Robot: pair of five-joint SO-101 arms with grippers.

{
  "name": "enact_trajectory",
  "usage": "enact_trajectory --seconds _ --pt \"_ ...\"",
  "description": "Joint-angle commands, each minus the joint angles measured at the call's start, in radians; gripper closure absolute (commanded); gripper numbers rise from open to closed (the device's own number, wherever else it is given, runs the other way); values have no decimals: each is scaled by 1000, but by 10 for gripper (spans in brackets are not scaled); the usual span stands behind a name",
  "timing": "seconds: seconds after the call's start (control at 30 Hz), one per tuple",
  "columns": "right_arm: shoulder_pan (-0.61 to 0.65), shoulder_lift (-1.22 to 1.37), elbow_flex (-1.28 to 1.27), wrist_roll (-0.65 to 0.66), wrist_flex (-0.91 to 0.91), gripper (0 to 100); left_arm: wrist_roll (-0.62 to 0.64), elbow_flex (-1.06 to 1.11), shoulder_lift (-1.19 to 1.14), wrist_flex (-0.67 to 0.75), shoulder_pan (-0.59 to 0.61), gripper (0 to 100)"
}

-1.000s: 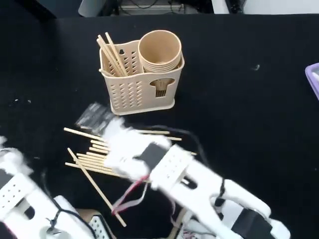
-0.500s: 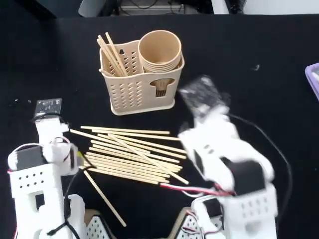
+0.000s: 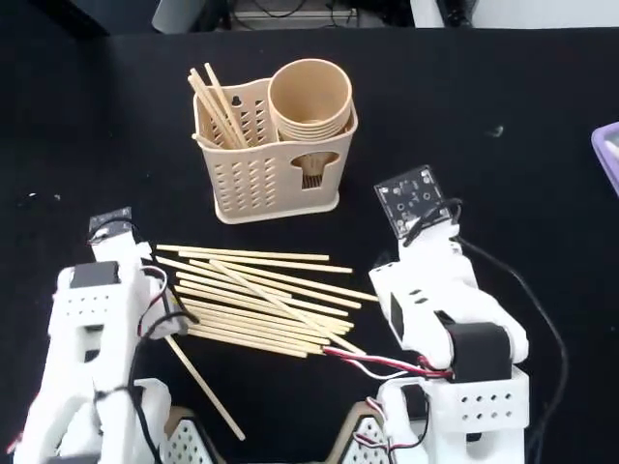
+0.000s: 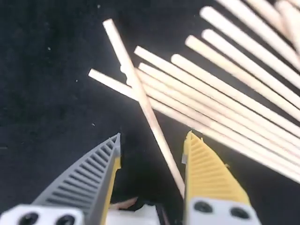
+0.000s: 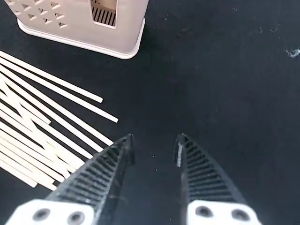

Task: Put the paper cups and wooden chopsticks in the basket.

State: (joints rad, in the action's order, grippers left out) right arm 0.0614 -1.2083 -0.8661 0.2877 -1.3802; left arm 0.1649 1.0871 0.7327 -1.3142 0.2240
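Note:
The beige basket stands at the back of the black table, with stacked paper cups in one compartment and a few wooden chopsticks in the other. Several loose chopsticks lie in a pile in front of it. The left arm is at the pile's left end. My left gripper is open just above the table, and one slanted chopstick runs between its fingers. The right arm is to the right of the pile. My right gripper is open over bare cloth, near the basket and the chopstick ends.
One chopstick lies slanted toward the front edge, between the arm bases. A purple object shows at the right edge. Bare black cloth stretches to the right of the basket.
The right arm swung off the chopstick pile to its right side, uncovering it. The left arm came in from the lower left to the pile's left end.

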Motion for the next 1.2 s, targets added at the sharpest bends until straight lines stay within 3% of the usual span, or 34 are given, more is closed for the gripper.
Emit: enact_trajectory --seconds 0.0,0.27,0.57,0.67,0.8,0.97,1.17 --pt "-11 -13 2 6 25 847 54 -51 -176 109 -15 780" --pt "-9 -18 -4 6 18 847 46 -104 -351 155 -13 784" --pt "-8 -19 -5 0 17 847 55 -104 -285 163 -13 920" --pt "-8 -19 -5 0 17 847 89 -90 -262 230 -10 948" --pt "-8 -19 -7 0 15 847 184 -87 -230 318 38 949" --pt "-8 -19 -7 0 15 847 189 -87 -137 393 120 953" --pt "-8 -19 -7 0 23 847 184 -159 71 387 232 970"
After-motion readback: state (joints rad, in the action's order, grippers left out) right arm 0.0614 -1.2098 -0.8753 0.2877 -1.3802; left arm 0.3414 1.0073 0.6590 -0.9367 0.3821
